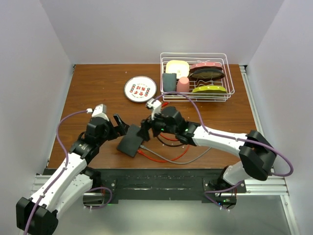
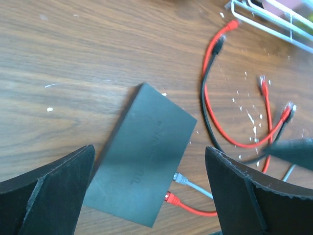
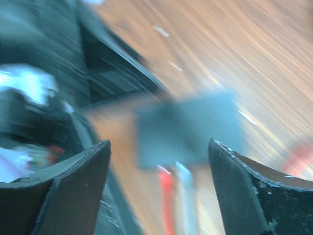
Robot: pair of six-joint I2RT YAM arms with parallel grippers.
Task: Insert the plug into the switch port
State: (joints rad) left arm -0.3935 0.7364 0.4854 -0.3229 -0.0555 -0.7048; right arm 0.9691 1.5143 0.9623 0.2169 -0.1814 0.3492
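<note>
Here, the flat dark-grey rectangular switch (image 1: 131, 140) lies flat on the brown wooden table (image 1: 98, 88), near its front edge and between the 2 arms. In the left wrist view, a red cable plug (image 2: 170, 197) and a grey cable plug (image 2: 180, 177) sit side by side in sockets on 1 edge of the switch, and their leads run off across the wood. The left gripper (image 1: 117, 128) hangs at the switch's left side, its jaws spread fully wide with nothing in them. The right gripper (image 1: 145, 131) hovers at the switch's right side, its jaws also well apart and empty; its wrist view is blurred. Loose red and black cables (image 2: 205, 98) curl on the table to the right of the switch. Farther back stand a round white plate (image 1: 140, 89) and a white wire rack (image 1: 215, 96) holding dishes.
</note>
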